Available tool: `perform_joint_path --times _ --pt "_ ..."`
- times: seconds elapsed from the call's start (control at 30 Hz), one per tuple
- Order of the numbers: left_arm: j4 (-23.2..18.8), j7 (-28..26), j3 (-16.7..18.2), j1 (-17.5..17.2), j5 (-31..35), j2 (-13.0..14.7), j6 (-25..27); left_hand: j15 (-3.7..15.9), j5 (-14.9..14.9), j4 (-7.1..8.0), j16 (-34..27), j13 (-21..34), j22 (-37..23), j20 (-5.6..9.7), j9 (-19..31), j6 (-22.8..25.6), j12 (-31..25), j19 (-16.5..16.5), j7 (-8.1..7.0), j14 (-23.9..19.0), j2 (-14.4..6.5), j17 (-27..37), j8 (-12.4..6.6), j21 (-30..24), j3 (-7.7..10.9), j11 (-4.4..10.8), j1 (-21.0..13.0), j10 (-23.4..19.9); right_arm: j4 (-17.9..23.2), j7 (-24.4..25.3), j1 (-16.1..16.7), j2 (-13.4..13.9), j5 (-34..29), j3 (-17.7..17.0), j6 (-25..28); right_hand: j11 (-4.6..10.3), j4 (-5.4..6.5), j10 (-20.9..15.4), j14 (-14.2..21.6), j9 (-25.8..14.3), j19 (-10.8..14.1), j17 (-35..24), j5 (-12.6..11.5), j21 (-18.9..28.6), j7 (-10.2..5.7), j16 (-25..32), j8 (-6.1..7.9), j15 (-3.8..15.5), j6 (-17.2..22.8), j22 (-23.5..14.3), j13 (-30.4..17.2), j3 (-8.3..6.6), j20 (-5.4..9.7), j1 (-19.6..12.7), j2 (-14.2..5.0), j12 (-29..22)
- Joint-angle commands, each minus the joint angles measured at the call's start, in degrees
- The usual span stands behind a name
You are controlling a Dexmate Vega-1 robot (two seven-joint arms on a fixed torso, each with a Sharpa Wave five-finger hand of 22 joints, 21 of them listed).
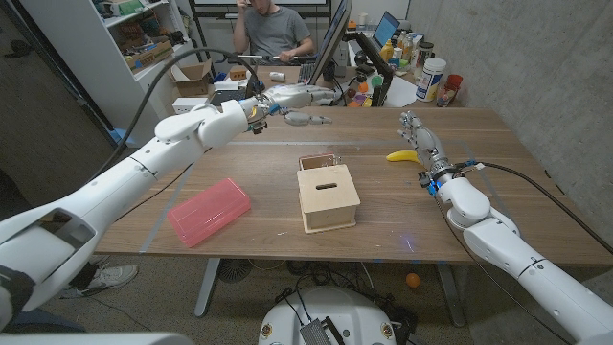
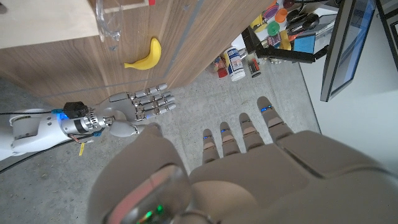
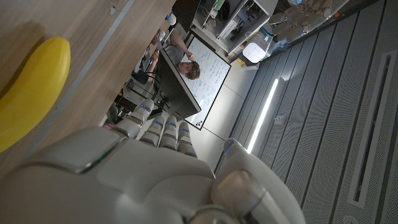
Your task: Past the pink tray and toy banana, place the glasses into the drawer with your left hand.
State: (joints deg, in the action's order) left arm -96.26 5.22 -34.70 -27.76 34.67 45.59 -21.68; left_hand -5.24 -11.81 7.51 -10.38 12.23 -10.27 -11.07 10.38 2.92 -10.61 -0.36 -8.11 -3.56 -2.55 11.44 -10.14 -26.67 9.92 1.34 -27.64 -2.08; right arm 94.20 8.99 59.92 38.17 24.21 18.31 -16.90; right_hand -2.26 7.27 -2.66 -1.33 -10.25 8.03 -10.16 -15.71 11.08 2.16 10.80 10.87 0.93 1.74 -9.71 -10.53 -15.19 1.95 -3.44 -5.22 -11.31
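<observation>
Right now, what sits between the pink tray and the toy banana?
In the head view, the wooden drawer box with the glasses in its open drawer sits between pink tray and banana.

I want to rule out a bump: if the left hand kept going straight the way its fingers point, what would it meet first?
Probably nothing on the table: the left hand points along the far edge, beyond the wooden drawer box. Depth is unclear.

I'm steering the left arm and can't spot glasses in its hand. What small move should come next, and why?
Probably bring the left hand back toward the wooden drawer box. It hovers open and holding nothing at the far edge, while the glasses seem to sit by the box already.
</observation>
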Motion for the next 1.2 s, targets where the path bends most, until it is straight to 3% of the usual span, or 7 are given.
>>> perform_joint_path --times 0.03,0.27,0.73,1.2 --pt "-0.8 -2.7 1.9 -1.6 -1.6 0.8 0.2 -0.10 0.3 0.21 0.1 -0.2 -0.2 -0.29 -0.1 -1.2 -0.2 -1.1 -0.41 1.4 -0.1 0.1 0.25 0.7 -0.52 0.01 1.1 0.8 0.5 0.4 0.1 0.0 -0.3 0.1 0.3 0.08 -0.17 -0.5 0.4 -0.1 -0.2 -0.1 -0.2 0.1 0.11 -0.1 -0.03 -0.04 0.4 -0.2 -0.3 0.00 1.65 -0.4 -0.62 0.2" --pt "-1.8 -4.5 3.5 -2.6 -2.2 1.5 0.6 0.03 0.4 0.46 0.5 -0.6 -0.2 -0.19 -0.1 -3.5 -0.1 -3.1 -1.24 5.3 -0.6 -0.2 0.24 2.3 -1.14 0.46 2.9 3.2 1.0 0.8 0.3 0.0 -0.6 0.1 0.5 0.15 -0.16 -0.5 0.4 -0.1 -0.2 -0.1 -0.2 0.1 0.13 -0.1 -0.04 -0.01 0.3 -0.2 -0.3 0.01 1.65 -0.4 -0.63 0.2" --pt "-3.1 -6.6 5.9 -4.5 -3.6 2.9 0.4 0.31 0.3 0.24 0.5 -1.1 -0.1 0.28 -0.3 -4.7 -0.2 -5.6 -2.09 8.1 -0.6 -0.6 0.16 4.2 -1.64 0.95 4.1 4.1 2.3 2.0 0.7 -0.4 -1.2 0.4 1.4 0.09 -0.15 -0.5 0.4 -0.1 -0.2 -0.1 -0.2 0.1 0.13 -0.1 -0.04 -0.07 0.4 -0.2 -0.3 0.05 1.68 -0.4 -0.60 0.2" --pt "-3.2 -9.0 8.4 -6.4 -6.4 3.3 -0.1 -0.11 0.2 0.68 0.4 -1.3 -0.1 -0.14 -0.3 -5.7 -0.1 -8.0 -2.04 10.8 -0.9 -0.7 0.06 6.0 -2.39 0.81 6.0 6.0 4.1 3.3 1.4 -0.4 -2.1 0.5 2.4 0.08 -0.15 -0.6 0.4 -0.1 -0.2 -0.1 -0.2 0.1 0.10 -0.1 -0.03 -0.02 0.4 -0.2 -0.3 0.07 1.67 -0.4 -0.58 0.2"
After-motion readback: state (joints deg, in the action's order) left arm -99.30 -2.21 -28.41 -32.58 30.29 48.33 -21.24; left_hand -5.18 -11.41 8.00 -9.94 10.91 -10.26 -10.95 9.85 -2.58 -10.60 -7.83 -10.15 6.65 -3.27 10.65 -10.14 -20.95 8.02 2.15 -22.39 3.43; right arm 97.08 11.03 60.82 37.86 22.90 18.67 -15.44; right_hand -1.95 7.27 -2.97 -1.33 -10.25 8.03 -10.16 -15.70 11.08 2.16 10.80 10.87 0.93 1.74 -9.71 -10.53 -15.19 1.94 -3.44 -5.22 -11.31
